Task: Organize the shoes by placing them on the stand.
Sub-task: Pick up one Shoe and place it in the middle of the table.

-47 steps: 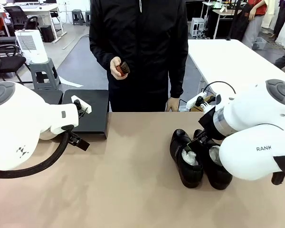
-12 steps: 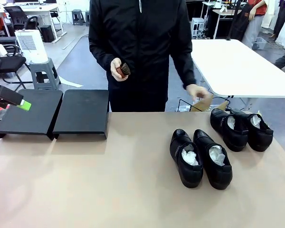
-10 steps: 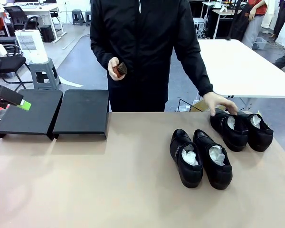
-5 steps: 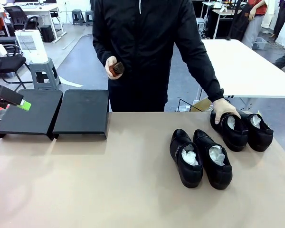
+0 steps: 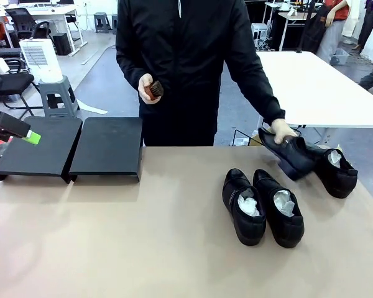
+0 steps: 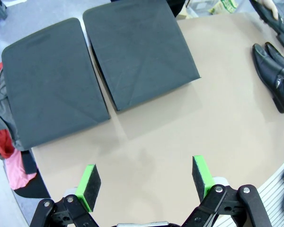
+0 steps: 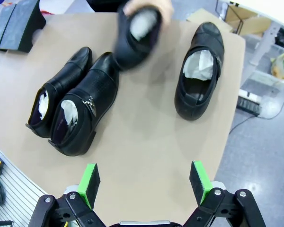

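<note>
Progress: none of the four shoes is on the stand (image 5: 105,146); its two black panels sit bare at 10 o'clock on the surface (image 5: 143,248), against the far edge; we judge nothing done and four placements left.

Shoes: a near pair (image 5: 261,208) lies side by side on the surface at 3 o'clock from its centre, white paper showing in both; a third shoe (image 5: 337,174) rests on the surface at 2 o'clock, near the right edge; the fourth shoe (image 5: 289,155) is tilted and lifted off the surface, held by the person's hand (image 5: 281,130); the person's other hand (image 5: 146,87) holds a small brown brush (image 5: 155,90).

Left end effector (image 6: 146,182): released, green pads wide apart, nothing between them; it hovers over bare surface; the stand lies at 12 o'clock ahead of it, not touching; the shoes are well apart at 2 o'clock in its wrist view.

Right end effector (image 7: 144,182): released and empty too; the near pair lies at 10 o'clock from it, the third shoe at 1 o'clock, the fourth shoe at 12 o'clock, blurred, in the person's grip; none touches its pads; a corner of the stand shows at 10 o'clock, well beyond the pair.

Our reading: the right end effector is the better placed for the shoes; the left one for the stand.
</note>
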Robot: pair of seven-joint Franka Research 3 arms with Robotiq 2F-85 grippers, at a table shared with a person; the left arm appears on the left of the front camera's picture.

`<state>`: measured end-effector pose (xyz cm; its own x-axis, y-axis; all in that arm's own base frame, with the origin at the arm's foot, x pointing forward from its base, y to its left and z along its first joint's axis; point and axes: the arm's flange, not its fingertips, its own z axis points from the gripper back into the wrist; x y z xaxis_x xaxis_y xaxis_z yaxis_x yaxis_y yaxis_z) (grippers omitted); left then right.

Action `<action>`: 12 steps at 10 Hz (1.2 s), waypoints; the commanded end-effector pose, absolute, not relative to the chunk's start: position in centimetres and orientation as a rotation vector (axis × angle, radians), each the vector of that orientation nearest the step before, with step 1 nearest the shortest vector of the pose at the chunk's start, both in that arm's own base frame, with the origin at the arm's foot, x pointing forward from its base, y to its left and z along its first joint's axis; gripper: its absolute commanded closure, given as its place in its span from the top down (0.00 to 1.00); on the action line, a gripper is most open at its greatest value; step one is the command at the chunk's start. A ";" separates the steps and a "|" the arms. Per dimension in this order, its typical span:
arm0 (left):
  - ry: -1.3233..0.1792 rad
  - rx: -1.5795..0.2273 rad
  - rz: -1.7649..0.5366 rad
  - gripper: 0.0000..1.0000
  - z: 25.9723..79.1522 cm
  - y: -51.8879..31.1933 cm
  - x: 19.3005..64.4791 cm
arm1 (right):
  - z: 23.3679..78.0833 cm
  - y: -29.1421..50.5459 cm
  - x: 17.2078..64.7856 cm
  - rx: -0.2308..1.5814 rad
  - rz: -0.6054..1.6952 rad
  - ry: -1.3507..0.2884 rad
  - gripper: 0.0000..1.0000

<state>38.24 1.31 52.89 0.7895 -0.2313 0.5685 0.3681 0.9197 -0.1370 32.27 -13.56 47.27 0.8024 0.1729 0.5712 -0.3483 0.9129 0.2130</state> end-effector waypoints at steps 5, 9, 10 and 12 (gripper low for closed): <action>-0.582 -0.261 -0.327 1.00 53.0 1.4 38.1 | 50.0 -9.5 32.1 0.321 0.339 -0.584 1.00; -0.582 -0.261 -0.327 1.00 53.0 1.4 38.1 | 50.6 3.6 33.0 0.108 0.416 -0.437 1.00; -0.582 -0.261 -0.327 1.00 53.0 1.4 38.1 | 49.7 5.9 33.1 0.085 0.447 -0.398 1.00; -0.582 -0.261 -0.327 1.00 53.0 1.4 38.1 | 50.4 5.2 32.7 0.126 0.449 -0.452 1.00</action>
